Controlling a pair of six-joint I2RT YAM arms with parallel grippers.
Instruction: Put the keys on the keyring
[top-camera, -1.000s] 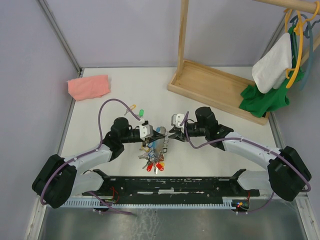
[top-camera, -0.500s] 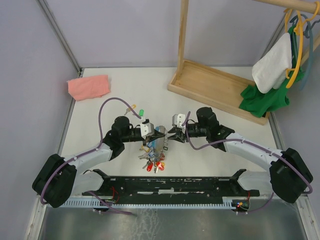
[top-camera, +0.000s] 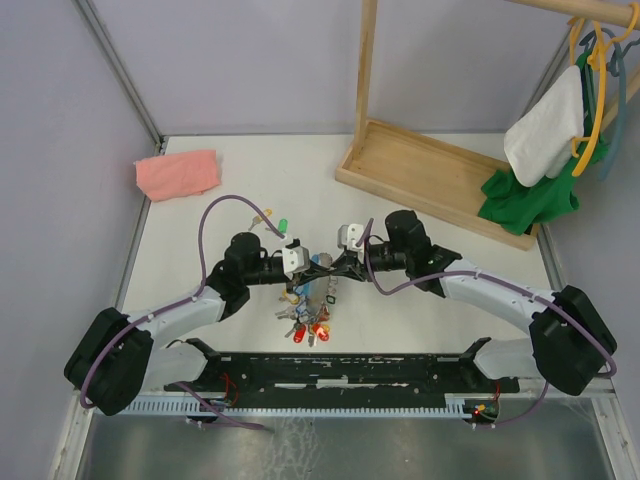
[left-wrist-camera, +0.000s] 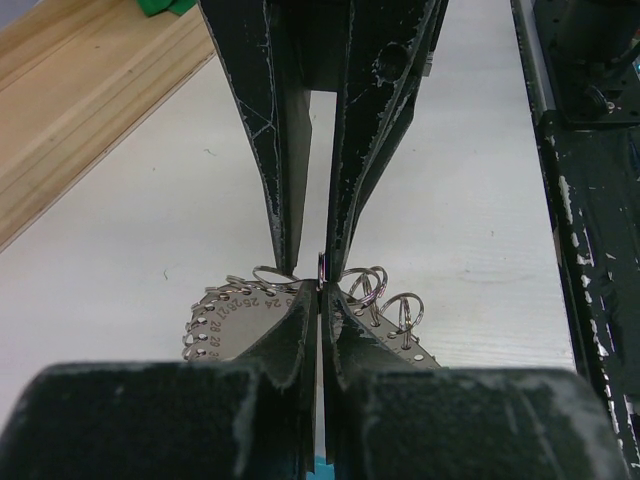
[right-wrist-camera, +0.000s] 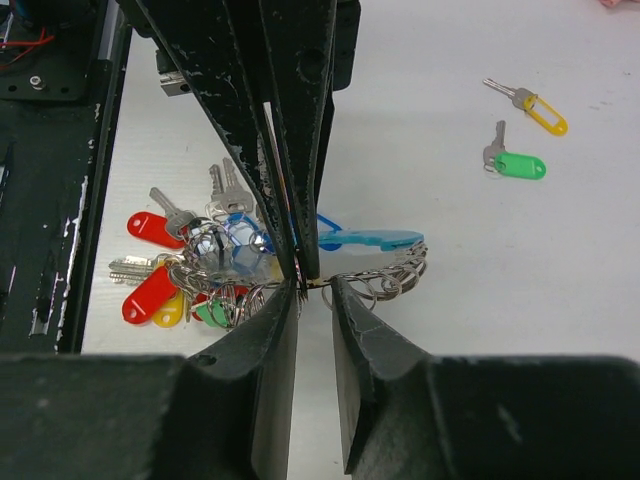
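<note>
The keyring (right-wrist-camera: 392, 277) is a thin metal ring, separate from a bunch of coloured-head keys (top-camera: 310, 318), a light-blue tag (right-wrist-camera: 372, 240) and a grey numbered curved piece (left-wrist-camera: 226, 318). My left gripper (left-wrist-camera: 320, 298) is shut on the ring's wire and holds it well above the table. My right gripper (right-wrist-camera: 316, 288) faces it tip to tip, its jaws a little apart around the same wire, the left pad touching it. The two loose keys lie on the table beyond: the yellow-headed one (right-wrist-camera: 541, 111) and the green-headed one (right-wrist-camera: 517, 165), also seen from above as the green key (top-camera: 283, 224).
A pink cloth (top-camera: 177, 173) lies at the far left. A wooden rack base (top-camera: 430, 178) stands at the far right, with clothes on hangers (top-camera: 545, 140) above it. The black base rail (top-camera: 350, 370) runs along the near edge.
My right gripper has edged left up to the left gripper's tips, and its jaws have narrowed. The left gripper and the ring have stayed in place.
</note>
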